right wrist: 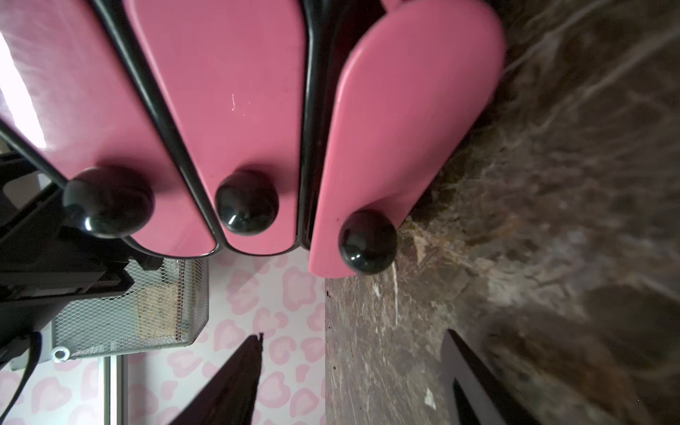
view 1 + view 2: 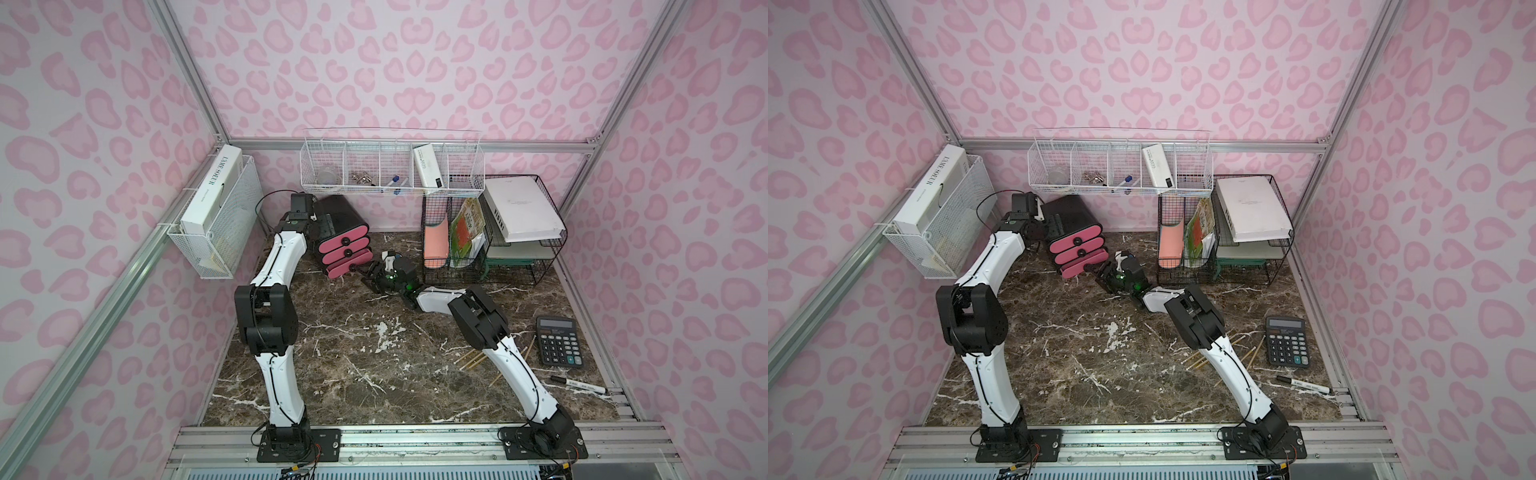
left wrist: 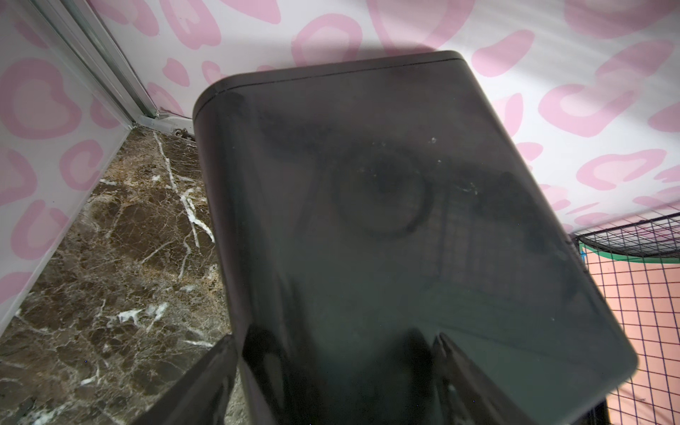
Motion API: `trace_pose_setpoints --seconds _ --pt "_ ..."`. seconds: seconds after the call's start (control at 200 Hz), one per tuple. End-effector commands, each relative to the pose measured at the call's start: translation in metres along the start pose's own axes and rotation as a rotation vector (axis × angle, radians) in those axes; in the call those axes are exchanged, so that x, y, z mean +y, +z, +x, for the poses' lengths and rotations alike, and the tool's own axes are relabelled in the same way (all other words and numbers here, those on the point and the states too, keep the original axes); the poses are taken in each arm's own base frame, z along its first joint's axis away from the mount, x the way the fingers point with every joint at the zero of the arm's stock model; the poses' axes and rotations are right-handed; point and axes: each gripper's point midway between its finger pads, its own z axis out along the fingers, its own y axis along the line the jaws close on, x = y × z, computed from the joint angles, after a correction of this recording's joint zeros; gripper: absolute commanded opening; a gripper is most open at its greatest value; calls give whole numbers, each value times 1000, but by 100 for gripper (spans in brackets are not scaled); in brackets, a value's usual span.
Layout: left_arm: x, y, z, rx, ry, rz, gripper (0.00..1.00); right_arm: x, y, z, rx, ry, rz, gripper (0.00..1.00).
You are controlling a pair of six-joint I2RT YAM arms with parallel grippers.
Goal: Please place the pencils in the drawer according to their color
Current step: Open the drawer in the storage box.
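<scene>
Pencils (image 2: 469,360), tan ones, lie near right on the marble table (image 2: 374,374) near the calculator (image 2: 559,340). Far left stands the drawer cabinet (image 2: 343,245), lowest drawer (image 1: 404,128) jutting out; right gripper (image 1: 355,335) faces its knob (image 1: 368,243), fingers apart. Left gripper (image 3: 333,340), fingers spread, sits against the cabinet's black shell

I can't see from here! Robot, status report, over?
Left tool open, at cabinet. Right tool open, facing bottom drawer, ajar. Pencils on table, partly under right arm.
</scene>
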Motion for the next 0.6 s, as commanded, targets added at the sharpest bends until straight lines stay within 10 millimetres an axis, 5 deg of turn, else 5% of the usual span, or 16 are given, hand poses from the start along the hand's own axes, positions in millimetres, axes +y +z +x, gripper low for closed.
trace_pose_setpoints --seconds 0.0,0.365,0.6 --pt "34 -1 98 377 80 -123 82 5 8 -4 -23 4 -36 68" --pt "34 -1 105 390 69 -118 81 -10 38 -11 -33 42 -24 61" --pt "34 0 106 392 68 -115 81 -14 40 -10 -31 51 -22 45"
